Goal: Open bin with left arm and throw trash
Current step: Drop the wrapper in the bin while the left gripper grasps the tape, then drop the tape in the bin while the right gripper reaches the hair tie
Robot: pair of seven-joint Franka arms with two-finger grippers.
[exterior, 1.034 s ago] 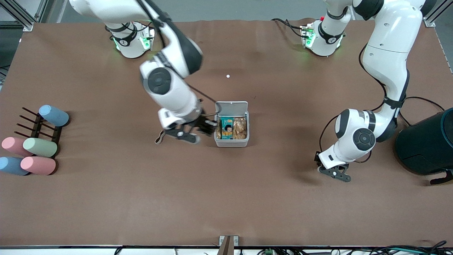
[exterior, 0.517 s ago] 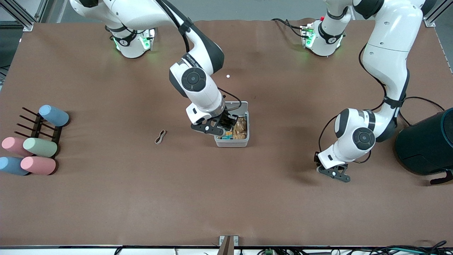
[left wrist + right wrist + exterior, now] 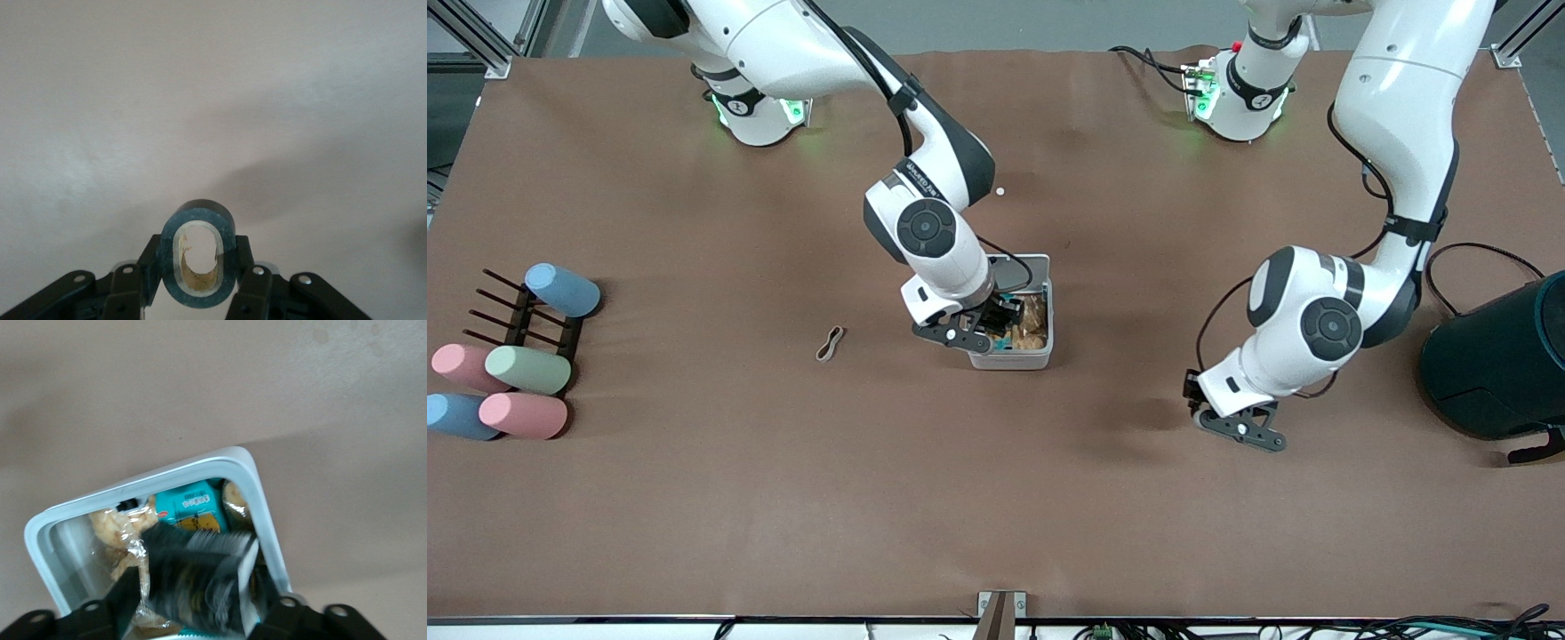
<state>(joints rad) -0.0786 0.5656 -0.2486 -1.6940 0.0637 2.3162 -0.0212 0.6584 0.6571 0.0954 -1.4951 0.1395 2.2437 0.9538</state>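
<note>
The small white-grey bin [image 3: 1011, 360] stands mid-table with no lid; it also shows in the right wrist view [image 3: 257, 490]. My right gripper [image 3: 980, 327] hangs over the open bin, letting go of the dark printed snack wrapper [image 3: 197, 577], which is blurred. My left gripper [image 3: 1238, 428] is low over bare table toward the left arm's end. It is shut on the black tape ring [image 3: 200, 215], squeezed to an oval. The beige rubber-band loop [image 3: 831, 343] lies on the table beside the bin, toward the right arm's end.
A teal packet [image 3: 190, 507] and a clear bag of snacks [image 3: 1033, 322] lie in the bin. Pastel cylinders [image 3: 527, 369] lie on and by a dark rack [image 3: 503, 311] at the right arm's end. A large dark teal container [image 3: 1498, 360] stands at the left arm's end.
My right gripper carried the wrapper from beside the bin to over its opening. My left gripper drifted a little toward the bin with the tape ring.
</note>
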